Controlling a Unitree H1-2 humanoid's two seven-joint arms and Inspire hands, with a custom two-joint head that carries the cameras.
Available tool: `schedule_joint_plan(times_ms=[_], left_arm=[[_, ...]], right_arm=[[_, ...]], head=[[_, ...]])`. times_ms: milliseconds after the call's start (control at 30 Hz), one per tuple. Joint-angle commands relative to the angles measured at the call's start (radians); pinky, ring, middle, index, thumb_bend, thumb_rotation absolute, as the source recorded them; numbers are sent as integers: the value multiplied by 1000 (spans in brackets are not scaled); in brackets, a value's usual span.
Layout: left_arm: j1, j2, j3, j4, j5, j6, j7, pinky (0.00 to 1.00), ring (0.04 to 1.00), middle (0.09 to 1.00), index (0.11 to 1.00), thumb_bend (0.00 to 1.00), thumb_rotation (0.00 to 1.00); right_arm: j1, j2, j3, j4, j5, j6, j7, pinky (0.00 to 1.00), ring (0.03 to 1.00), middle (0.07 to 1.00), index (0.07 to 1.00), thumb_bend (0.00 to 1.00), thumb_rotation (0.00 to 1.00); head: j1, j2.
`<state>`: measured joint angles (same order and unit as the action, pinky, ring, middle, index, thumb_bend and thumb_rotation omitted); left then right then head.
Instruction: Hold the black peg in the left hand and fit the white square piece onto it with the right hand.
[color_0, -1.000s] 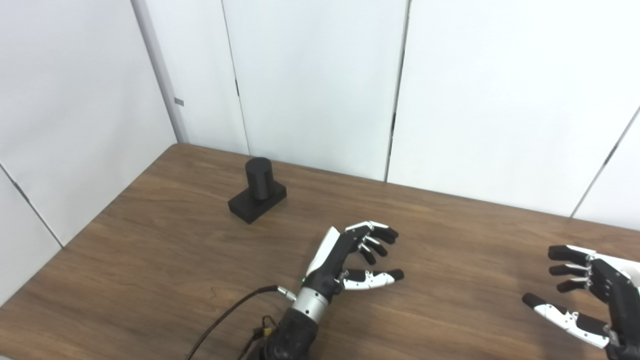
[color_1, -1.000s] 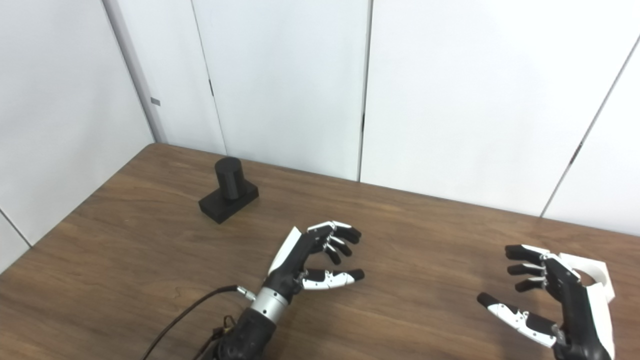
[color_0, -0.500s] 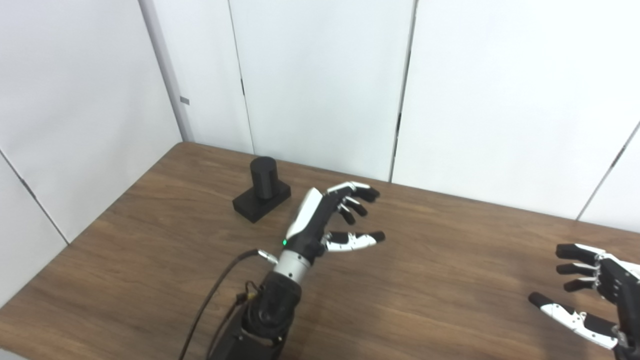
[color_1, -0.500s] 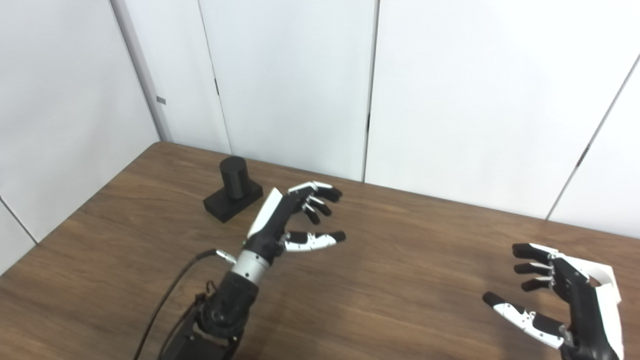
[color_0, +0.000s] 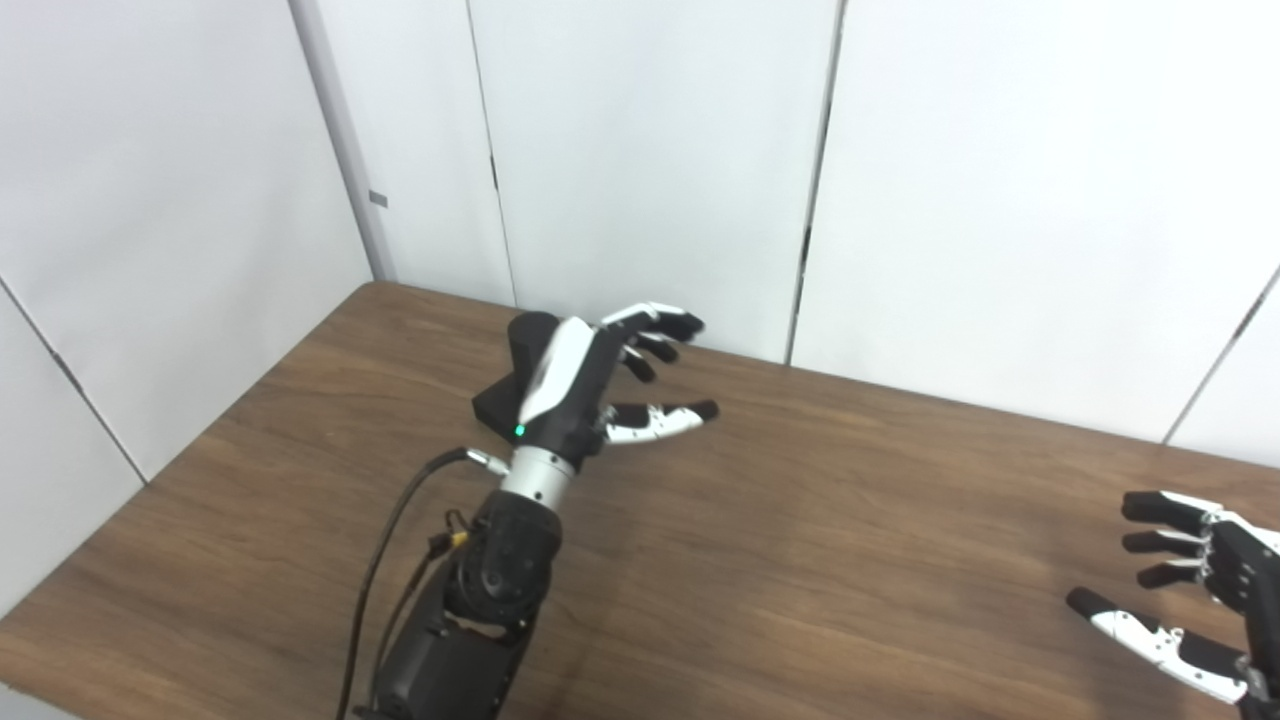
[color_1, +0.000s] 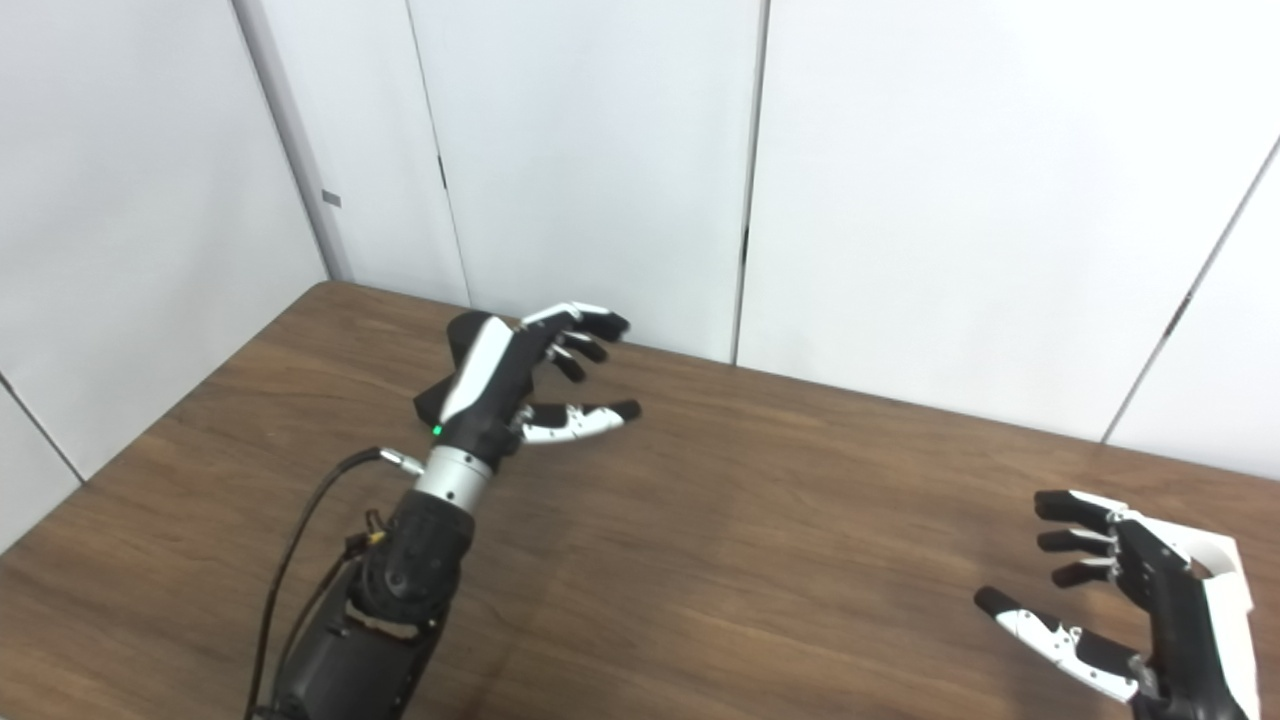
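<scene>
The black peg, a short cylinder on a black block base, stands at the table's far left. My left hand is open, raised just in front of and to the right of the peg, and covers much of it; I cannot tell whether it touches. My right hand is open and empty, low at the near right. A white piece shows just behind the right hand in the right eye view, mostly hidden by it.
The brown wooden table ends at white wall panels close behind the peg. A black cable hangs beside my left forearm. The table's left edge runs diagonally near the peg.
My left hand has travelled up and to the far left from the table's middle and now overlaps the peg. The right hand has hardly moved. The camera has shifted a little.
</scene>
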<state>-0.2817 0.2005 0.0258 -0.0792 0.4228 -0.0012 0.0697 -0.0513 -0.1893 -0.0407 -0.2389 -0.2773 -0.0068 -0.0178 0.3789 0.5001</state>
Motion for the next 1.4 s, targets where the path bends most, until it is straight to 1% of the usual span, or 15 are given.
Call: schedule_joint_plan(times_ms=[0,100,133,200,300,400,567,633,700,733,900,1033,1100,1233,1367], left_arm=[[-58,21,22,-31,6,-10,31,521,640,694,674,788,20],[-65,40,42,-29,15,6,31,549,668,711,700,776,13],[-67,46,48,-29,27,18,34,580,679,722,712,781,37],[-72,56,57,-28,39,37,38,591,681,732,721,783,50],[-81,79,60,-25,81,63,42,608,705,752,736,779,87],[-91,100,55,-10,112,69,49,626,728,761,734,795,105],[-111,131,47,20,181,85,77,583,754,803,764,805,114],[-121,148,39,33,229,115,81,563,778,830,784,813,165],[-129,164,29,44,267,145,77,578,807,850,798,831,206],[-131,168,25,47,285,158,78,596,823,862,806,843,230],[-138,182,13,64,336,195,92,717,872,901,812,890,259],[-143,193,-10,76,403,288,59,790,945,989,850,978,374],[-147,193,-19,82,428,342,41,826,974,998,882,996,410],[-150,201,-35,98,451,385,43,829,984,1000,898,1000,413],[-151,215,-42,109,451,398,45,824,990,1000,892,1000,397]], right_arm=[[-30,-10,-7,-45,10,-7,4,480,621,691,664,576,0],[-29,-10,-6,-50,8,-7,4,477,617,689,663,575,0],[-29,-10,-6,-52,7,-6,4,468,609,684,658,578,0],[-28,-9,-5,-54,5,-3,5,464,605,683,657,579,0],[-29,-10,-5,-60,3,9,8,477,614,690,664,578,0],[-32,-12,-6,-53,5,2,9,474,610,688,665,588,0],[-36,-14,-8,-52,18,-1,13,468,609,683,652,586,0],[-35,-13,-9,-59,17,12,15,466,605,682,654,588,0],[-34,-13,-9,-60,18,10,15,468,606,683,657,594,0],[-33,-12,-10,-61,21,10,15,467,603,681,654,597,0],[-27,-16,-13,-71,27,16,20,478,619,686,654,593,0],[-27,-19,-12,-75,24,17,24,467,599,678,655,598,0],[-27,-19,-12,-72,28,12,25,465,598,672,648,593,0],[-27,-17,-10,-71,30,12,27,470,601,671,648,588,0],[-30,-16,-9,-71,30,10,27,475,604,672,650,583,0]], head=[[0,1],[1,1],[1,1],[1,1],[5,3],[10,0],[15,5],[20,6],[20,6],[21,8],[24,16],[25,23],[25,24],[27,24],[26,25]])
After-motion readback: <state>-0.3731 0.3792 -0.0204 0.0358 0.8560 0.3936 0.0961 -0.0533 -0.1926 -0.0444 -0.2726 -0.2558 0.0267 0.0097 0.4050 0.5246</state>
